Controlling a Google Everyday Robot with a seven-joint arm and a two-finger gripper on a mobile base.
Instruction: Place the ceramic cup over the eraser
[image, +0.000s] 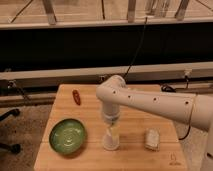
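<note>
So the gripper (111, 131) hangs right over the ceramic cup (111, 143), can't tell if it's gripping. Probably rigid, slick, chippable; I'd pinch the rim.

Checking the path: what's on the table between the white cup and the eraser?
Only bare table between cup and eraser, in the camera view. The gripper hangs directly over the cup.

End effector (111, 131) low, beneath bent white arm (150, 102)
</note>
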